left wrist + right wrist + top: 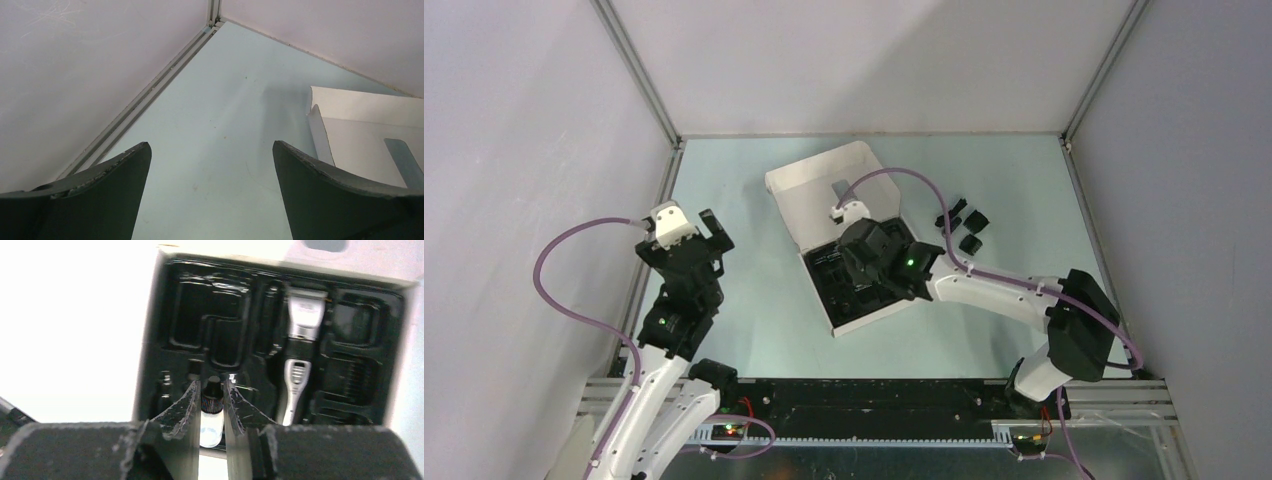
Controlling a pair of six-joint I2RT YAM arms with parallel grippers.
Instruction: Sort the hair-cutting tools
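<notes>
Your right claw (211, 382) is pinched nearly closed on a small white bottle (212, 422) over the black tray (220, 330); the left claw (211, 145) gapes wide, empty. Squeeze evenly and move only vertically — the tray's pocket walls look tight. Count: one white box (824, 180), one tray, one clipper (300, 350) seated at two o'clock of the bottle, about four black attachments (965, 226) — hard to separate — on the table (754, 300) at three o'clock of the box, one bottle.

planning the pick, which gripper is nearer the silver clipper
Right. The right gripper is over the tray beside the clipper; the left gripper hangs over table left of the box.
</notes>
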